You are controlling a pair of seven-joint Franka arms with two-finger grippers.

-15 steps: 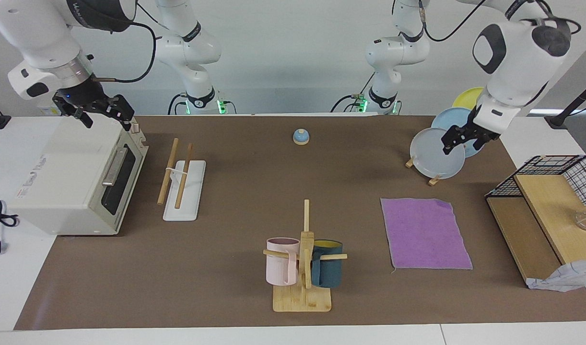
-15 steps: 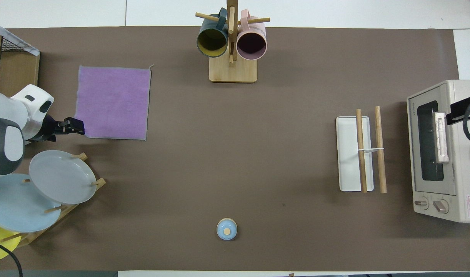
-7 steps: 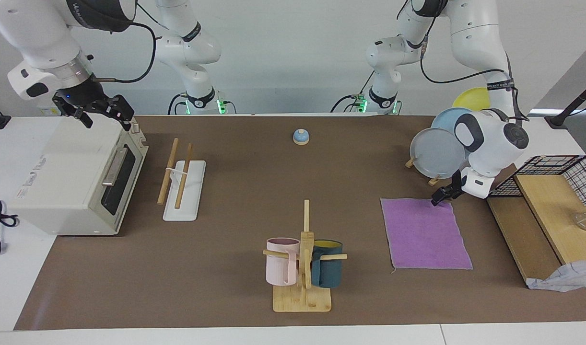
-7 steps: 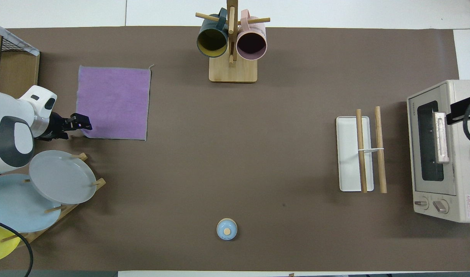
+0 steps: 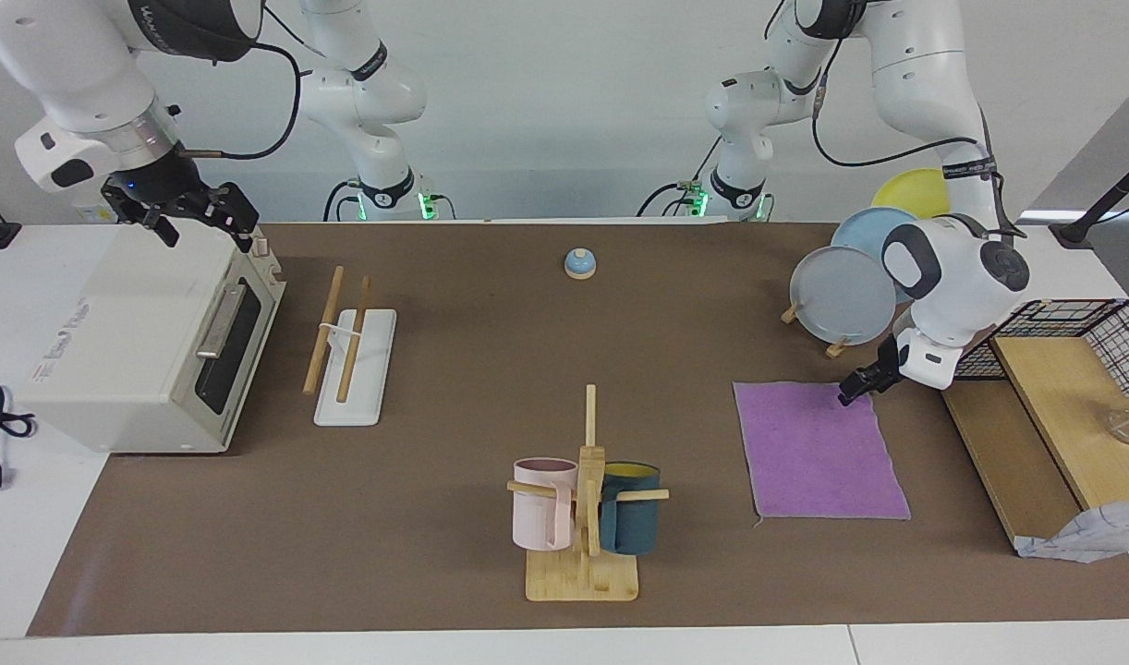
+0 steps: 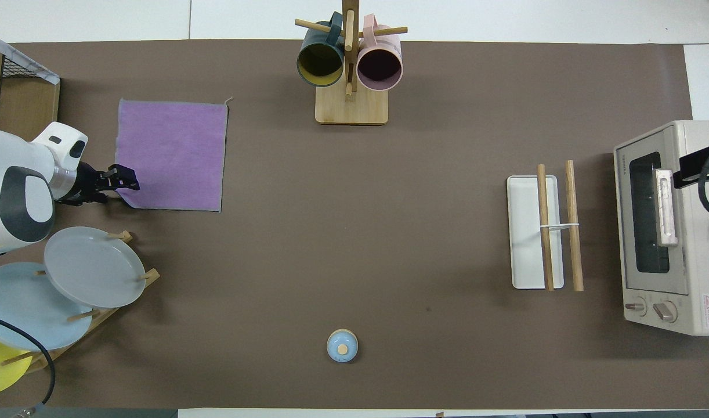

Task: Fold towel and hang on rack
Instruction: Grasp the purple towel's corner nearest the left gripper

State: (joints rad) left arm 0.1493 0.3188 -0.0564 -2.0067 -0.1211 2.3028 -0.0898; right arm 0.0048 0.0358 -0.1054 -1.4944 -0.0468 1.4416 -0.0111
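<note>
The purple towel (image 5: 819, 450) lies flat on the brown mat toward the left arm's end; it also shows in the overhead view (image 6: 172, 154). My left gripper (image 5: 853, 392) is open and low at the towel's corner nearest the robots, on the shelf side; in the overhead view (image 6: 125, 179) its tips lie over that corner. The rack (image 5: 343, 337), two wooden rods on a white base, stands toward the right arm's end beside the toaster oven; it also shows in the overhead view (image 6: 554, 226). My right gripper (image 5: 200, 220) is open and waits over the toaster oven's top.
A plate stand with plates (image 5: 842, 296) is just nearer the robots than the towel. A wooden shelf with a wire basket (image 5: 1045, 406) stands beside the towel. A mug tree (image 5: 585, 499) stands mid-table, a toaster oven (image 5: 149, 342) beside the rack, a blue bell (image 5: 579, 264) near the robots.
My left gripper has come down from in front of the plates to the towel's near corner. The towel and my right arm have not moved.
</note>
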